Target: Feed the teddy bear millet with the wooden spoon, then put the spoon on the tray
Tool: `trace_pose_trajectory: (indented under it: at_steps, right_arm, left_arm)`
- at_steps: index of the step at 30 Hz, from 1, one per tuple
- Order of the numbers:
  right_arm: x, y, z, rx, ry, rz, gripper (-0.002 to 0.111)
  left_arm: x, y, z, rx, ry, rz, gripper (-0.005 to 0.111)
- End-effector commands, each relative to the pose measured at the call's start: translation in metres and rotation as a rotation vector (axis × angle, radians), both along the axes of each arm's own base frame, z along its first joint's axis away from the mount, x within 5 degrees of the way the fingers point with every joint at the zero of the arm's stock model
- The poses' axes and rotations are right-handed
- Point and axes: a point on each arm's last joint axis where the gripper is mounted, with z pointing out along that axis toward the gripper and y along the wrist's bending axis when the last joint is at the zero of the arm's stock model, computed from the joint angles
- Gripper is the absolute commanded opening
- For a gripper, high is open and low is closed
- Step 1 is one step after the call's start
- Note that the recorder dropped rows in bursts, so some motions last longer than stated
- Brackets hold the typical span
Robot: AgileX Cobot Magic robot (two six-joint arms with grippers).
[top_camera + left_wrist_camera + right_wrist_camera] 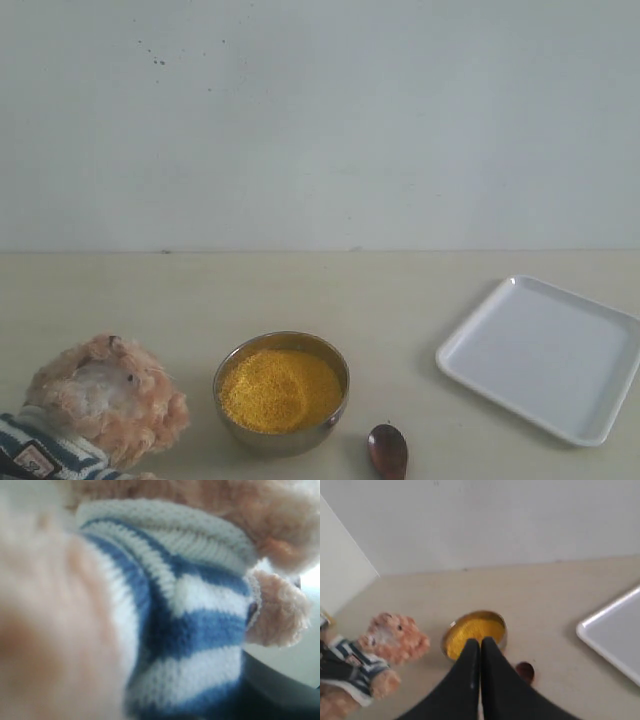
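The teddy bear [105, 400] leans at the front left in its striped shirt [200, 630]. My left gripper [170, 690] is pressed around its body, with one dark finger [285, 692] showing beside the shirt. The steel bowl [228, 372] of yellow millet [280, 388] stands in the middle. The wooden spoon [388, 450] lies on the table just right of the bowl, its handle cut off by the frame edge. The white tray [545, 355] lies to the right. My right gripper [480, 642] hangs shut and empty back from the bowl and the spoon [525, 670].
A pale wall [320, 120] runs along the back of the beige table [300, 290]. A white panel [340, 570] stands on the bear's side. Neither arm appears in the exterior view.
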Motion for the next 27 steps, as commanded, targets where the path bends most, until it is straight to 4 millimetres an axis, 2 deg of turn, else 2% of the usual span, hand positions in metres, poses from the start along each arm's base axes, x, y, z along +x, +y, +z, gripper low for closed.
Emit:
trace_pose_trajectory:
  at_steps: [1, 3, 5, 8, 17, 21, 27]
  right_arm:
    - [0.045, 0.002, 0.007, -0.224, 0.202, 0.083, 0.000]
    - [0.070, 0.007, -0.002, -0.261, 0.353, 0.165, 0.000]
    - [0.085, 0.009, -0.015, -0.279, 0.463, 0.198, 0.000]
    - [0.096, 0.002, -0.032, -0.399, 0.544, 0.192, 0.000]
    - [0.102, 0.002, -0.037, -0.474, 0.525, 0.177, 0.000]
    - [0.101, 0.017, -0.038, -0.646, 0.447, 0.173, 0.000]
    - [0.089, 0.052, -0.040, -0.676, 0.422, 0.169, 0.000]
  left_arm:
    - [-0.001, -0.001, 0.002, -0.016, -0.006, 0.005, 0.006]
    - [-0.001, -0.001, 0.002, -0.016, -0.006, 0.005, 0.006]
    - [-0.001, -0.001, 0.002, -0.016, -0.006, 0.005, 0.006]
    - [-0.001, -0.001, 0.002, -0.016, -0.006, 0.005, 0.006]
    - [-0.001, 0.000, 0.002, -0.013, -0.008, 0.007, 0.006]
    - [-0.001, 0.000, 0.002, -0.013, -0.008, 0.007, 0.006]
    - [-0.001, 0.000, 0.002, -0.013, -0.008, 0.007, 0.006]
